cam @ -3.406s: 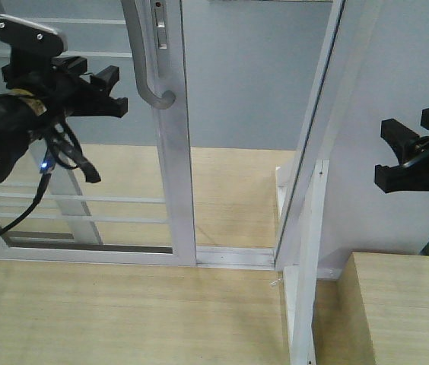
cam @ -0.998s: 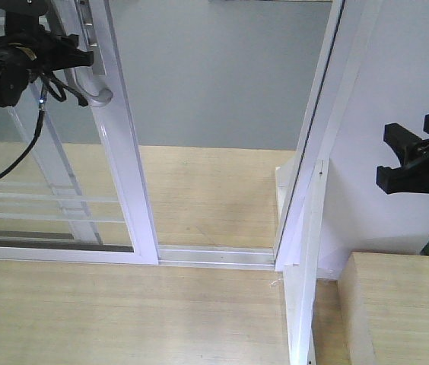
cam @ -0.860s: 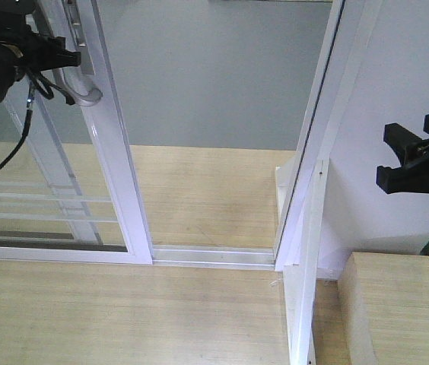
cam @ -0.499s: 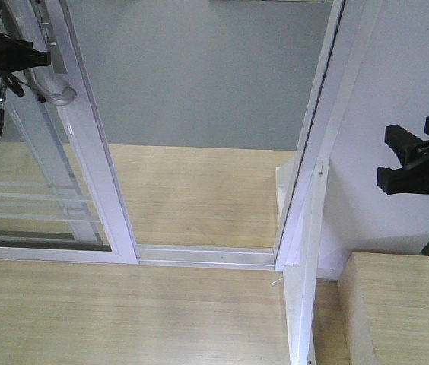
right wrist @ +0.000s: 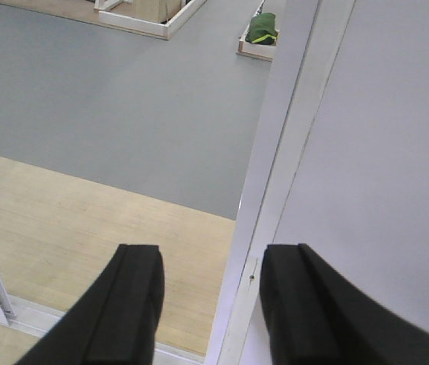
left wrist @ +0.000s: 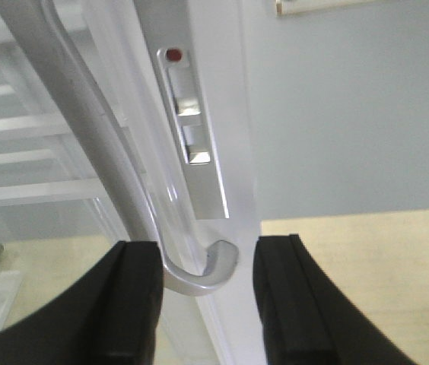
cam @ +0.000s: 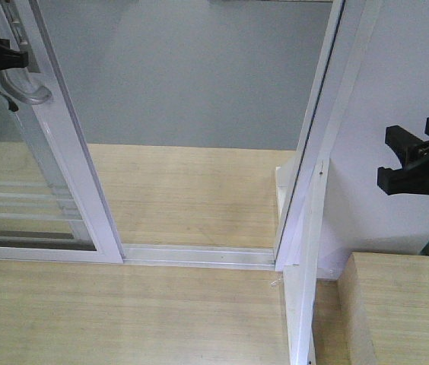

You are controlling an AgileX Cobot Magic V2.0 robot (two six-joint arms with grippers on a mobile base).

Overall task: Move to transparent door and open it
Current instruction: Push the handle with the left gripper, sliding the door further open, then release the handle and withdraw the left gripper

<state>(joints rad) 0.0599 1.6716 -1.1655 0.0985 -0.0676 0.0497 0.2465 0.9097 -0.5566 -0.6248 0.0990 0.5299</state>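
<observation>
Transparent door, far left of frame: left gripper, jaws spread, straddles the pull handle's hook unclamped. Risk: hook slipping free. Right gripper: jaws apart, empty.

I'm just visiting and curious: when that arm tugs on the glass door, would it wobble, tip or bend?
Probably not. The transparent door sits in a floor track, so it likely slides sideways rather than tipping. Its white frame looks rigid. The curved handle is smooth metal between the left gripper fingers, so slipping seems possible.
</observation>
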